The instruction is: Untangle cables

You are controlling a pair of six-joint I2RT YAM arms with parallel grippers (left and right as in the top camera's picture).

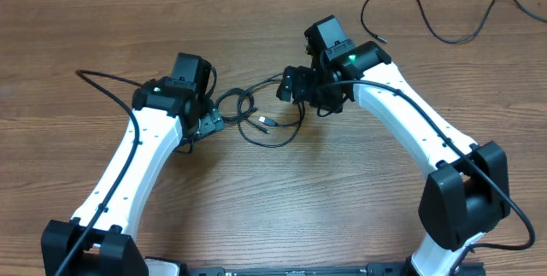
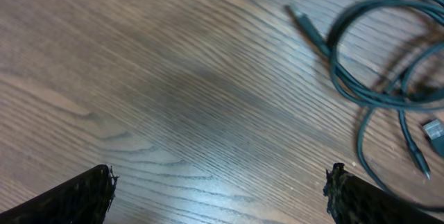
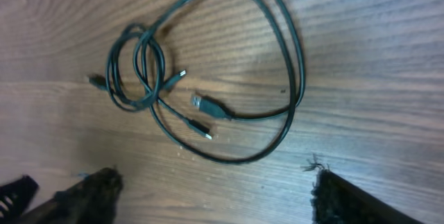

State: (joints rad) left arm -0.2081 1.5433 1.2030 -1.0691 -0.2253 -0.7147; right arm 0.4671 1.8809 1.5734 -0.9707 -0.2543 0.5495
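Two white robot arms are reaching over a brown wooden table. On the left side, the left arm is leaning in toward the middle, and the left gripper is hanging over bare wood. Its jaws are standing wide apart, and nothing is sitting between them. In the left wrist view its black fingers are poking in at the bottom corners, and the cables are lying off to the right, not touching them. From above, the cables are resting flat in the middle of the table, between the two grippers, in a messy bunch. In the right wrist view they are making a small round coil on the left and one big loop on the right, with thin cords crossing over each other. One silver plug is lying inside the big loop, and a few smaller plug ends are sticking out near the coil. Next, the right gripper is hovering just beside the bunch. Its jaws are also standing apart, gripping nothing. Behind it, the right arm is bending back toward the near edge. Far off in the top right corner, one loose cable is lying alone in a wavy line, well apart from the others.
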